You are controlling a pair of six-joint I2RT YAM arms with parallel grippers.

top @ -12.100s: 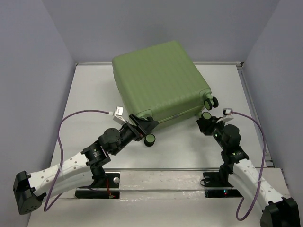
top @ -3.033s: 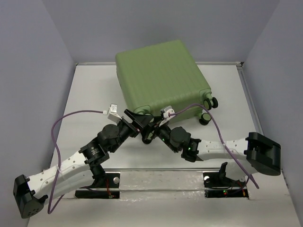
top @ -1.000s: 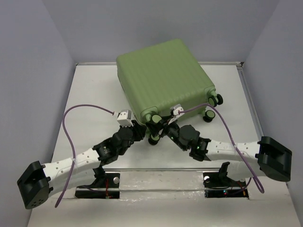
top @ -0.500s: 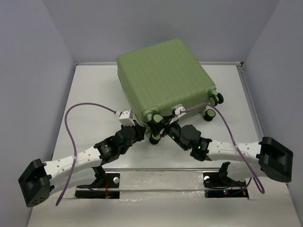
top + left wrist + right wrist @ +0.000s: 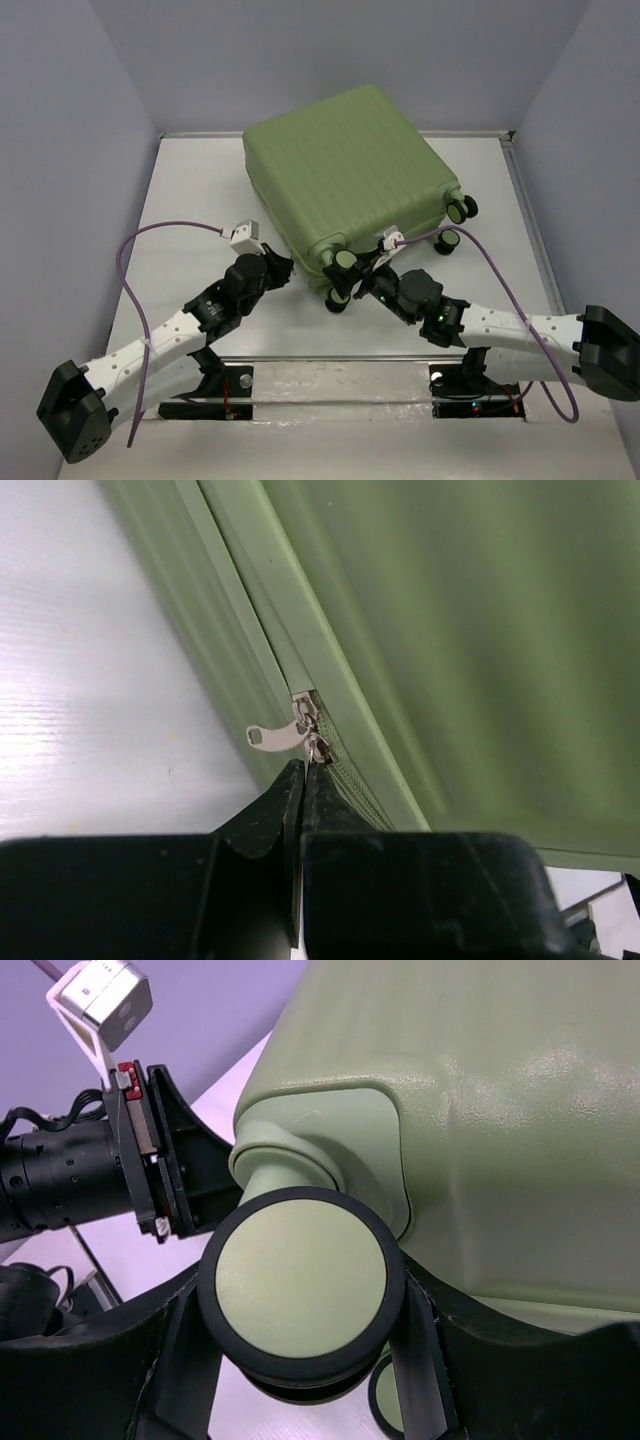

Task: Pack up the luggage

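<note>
While right jaws clasp one wheel (image 5: pixel 300 1290) (near corner), the luggage (image 5: pixel 500 1110) lies beyond.

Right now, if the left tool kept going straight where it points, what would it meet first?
The lower zipper pull on the luggage seam, sitting right at the tips of the shut left tool; possibly touching, depth unclear.

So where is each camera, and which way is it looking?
Top external: high behind the robot, looking down on the large light-green ribbed hard-shell suitcase; left arm and right arm show.
Left wrist: on the left arm, looking past its shut left tool at silver zipper pulls.
Right wrist: on the right arm, facing a green-and-black wheel held in the right tool.
Shared: all three show the suitcase.
</note>
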